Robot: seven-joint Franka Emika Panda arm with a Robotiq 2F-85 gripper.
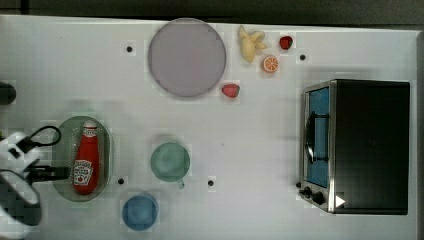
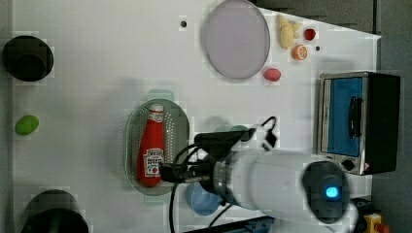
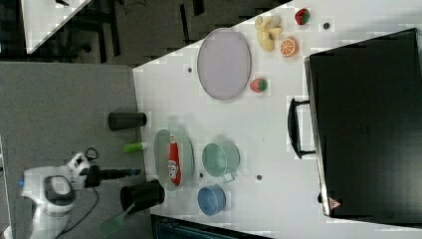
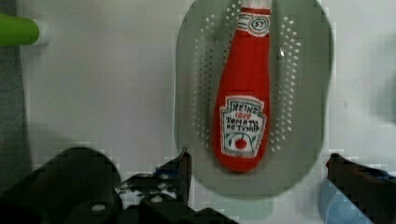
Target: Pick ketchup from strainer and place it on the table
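While the ketchup bottle (image 4: 243, 93) lies flat in the pale green strainer (image 4: 201, 70) on the white surface (image 1: 260, 130), its long axis runs along the strainer's length, white cap toward the top view's top and label facing up. The pincer (image 4: 257, 175) hangs over the bottle's base end, spread wide and holding nothing, fingers (image 4: 180, 175) apart from the bottle.

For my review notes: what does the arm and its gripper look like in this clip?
The arm has a glossy white rounded shell with a dark grey joint cap carrying a glowing blue light. A silver ring leads to the black gripper, whose dark fingers carry small blue marks. Black cables loop along the wrist.
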